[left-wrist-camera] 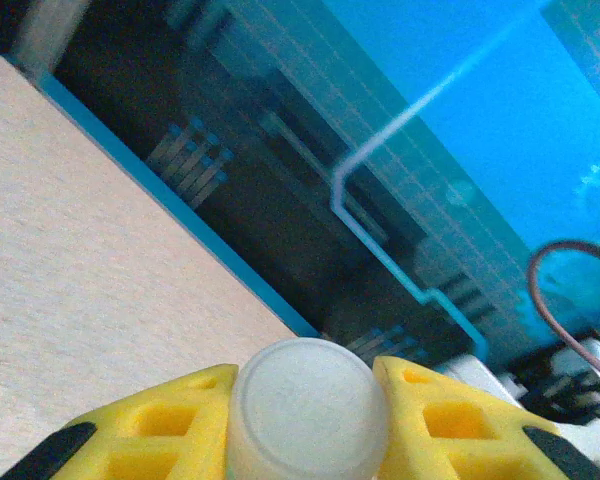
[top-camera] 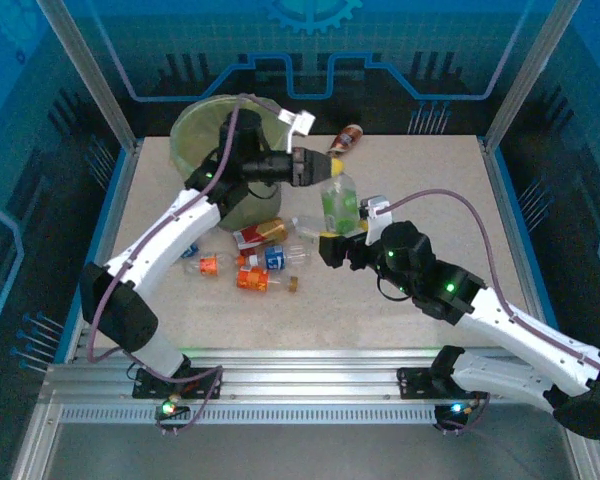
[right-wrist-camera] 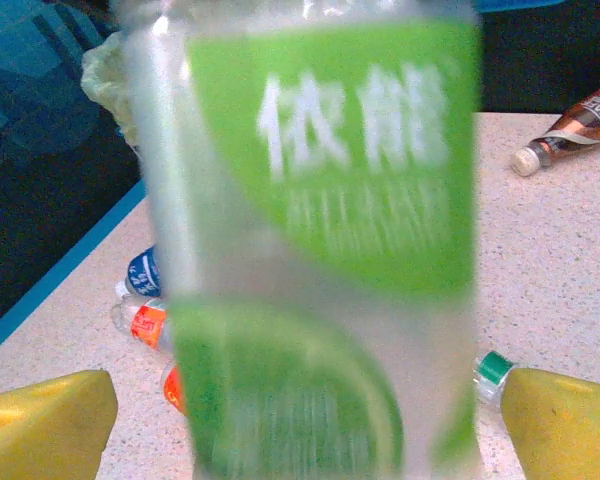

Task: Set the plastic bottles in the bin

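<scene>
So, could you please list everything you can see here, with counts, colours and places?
green-labelled bottle: one, clear with a green label, right of the bin, held by its cap.
brown bottle: one, brown label, lying near the table's far edge.
loose bottles: at least five, red, blue and orange labels, lying clustered mid-table.
bin: one, yellow-green liner, far left corner.
table: one, beige speckled.
left gripper: one, yellow fingers, shut on the green-labelled bottle's white cap.
right gripper: one, yellow fingers, open either side of that bottle.
</scene>
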Robot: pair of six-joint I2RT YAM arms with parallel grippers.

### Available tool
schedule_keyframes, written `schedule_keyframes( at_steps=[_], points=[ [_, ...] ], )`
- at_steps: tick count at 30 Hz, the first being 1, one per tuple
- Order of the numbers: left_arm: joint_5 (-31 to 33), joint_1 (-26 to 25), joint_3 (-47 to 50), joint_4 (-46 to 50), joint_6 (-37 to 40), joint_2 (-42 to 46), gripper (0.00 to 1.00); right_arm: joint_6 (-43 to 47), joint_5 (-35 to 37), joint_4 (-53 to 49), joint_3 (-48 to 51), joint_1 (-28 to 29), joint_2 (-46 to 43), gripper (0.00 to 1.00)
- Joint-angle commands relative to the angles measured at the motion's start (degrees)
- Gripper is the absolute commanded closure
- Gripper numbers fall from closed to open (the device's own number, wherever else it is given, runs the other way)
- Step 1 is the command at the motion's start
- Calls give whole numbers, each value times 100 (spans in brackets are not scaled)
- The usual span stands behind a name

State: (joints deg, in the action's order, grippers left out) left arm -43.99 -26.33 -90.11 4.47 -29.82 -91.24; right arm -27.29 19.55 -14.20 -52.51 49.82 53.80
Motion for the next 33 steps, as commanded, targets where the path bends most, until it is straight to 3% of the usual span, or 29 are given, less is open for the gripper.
schedule_keyframes(
  at_steps=[1, 11, 19, 33],
  points=[
    [450, 467, -271, 309, 398, 348, 100, 49, -181, -193, -238, 6, -23, 0],
    [1699, 1700, -1227, 1241, 1330, 667, 100, -64, -31, -412, -372, 19, 266, 0],
    [2492, 2435, -1636, 1529, 2193, 408, 100, -181, 97, -749, -753, 19, 784, 0],
    [3180, 2674, -2511, 2232, 3732, -996, 100, -778, 456, -1750, -1595, -60, 1826, 0]
  ],
)
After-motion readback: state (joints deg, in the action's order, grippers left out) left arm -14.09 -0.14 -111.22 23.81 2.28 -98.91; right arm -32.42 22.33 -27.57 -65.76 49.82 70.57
